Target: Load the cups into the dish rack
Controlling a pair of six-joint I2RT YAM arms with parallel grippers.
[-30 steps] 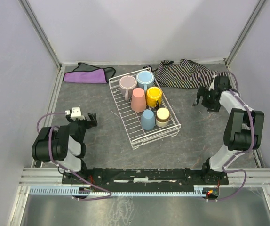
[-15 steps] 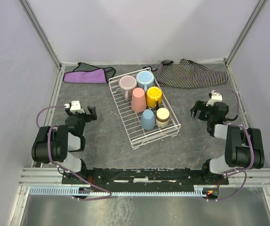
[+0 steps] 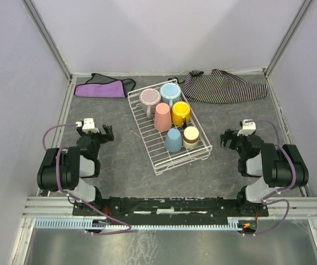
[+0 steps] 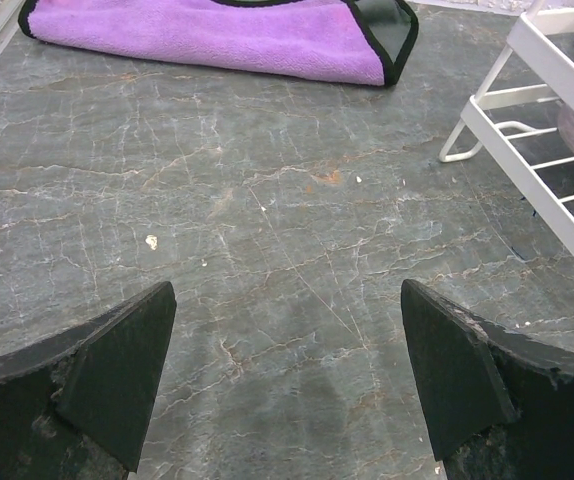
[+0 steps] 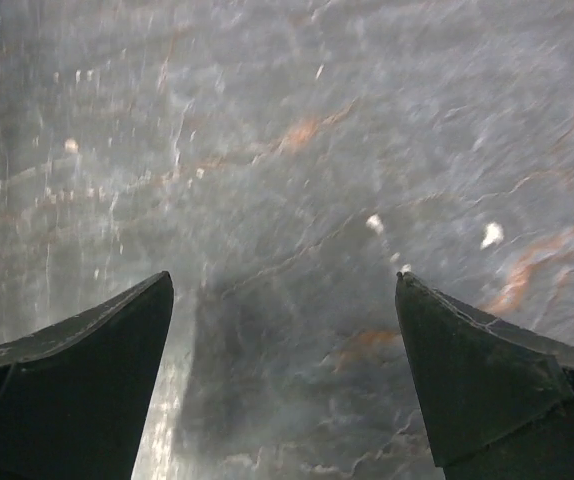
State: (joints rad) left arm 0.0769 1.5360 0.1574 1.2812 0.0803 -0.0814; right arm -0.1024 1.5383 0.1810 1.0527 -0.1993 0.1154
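Observation:
The white wire dish rack [image 3: 147,135] lies in the middle of the table. In it are a pale pink mug [image 3: 149,98], a light blue mug [image 3: 170,91], a yellow mug [image 3: 180,112], a salmon tumbler [image 3: 162,117], a blue tumbler [image 3: 173,140] and a small cup with a cream top [image 3: 191,135]. My left gripper [image 3: 106,132] is open and empty, low over the table left of the rack; a rack corner [image 4: 527,110] shows in its wrist view. My right gripper [image 3: 228,136] is open and empty, low over bare table right of the rack.
A purple cloth [image 3: 102,86] lies at the back left and also shows in the left wrist view [image 4: 207,30]. A striped cloth [image 3: 222,86] lies at the back right. Pale walls close the table on three sides.
My right arm has drawn back from the far right toward its base and folded low, its gripper still open. The left arm reached slightly forward and up, then stayed still. The cups have not moved.

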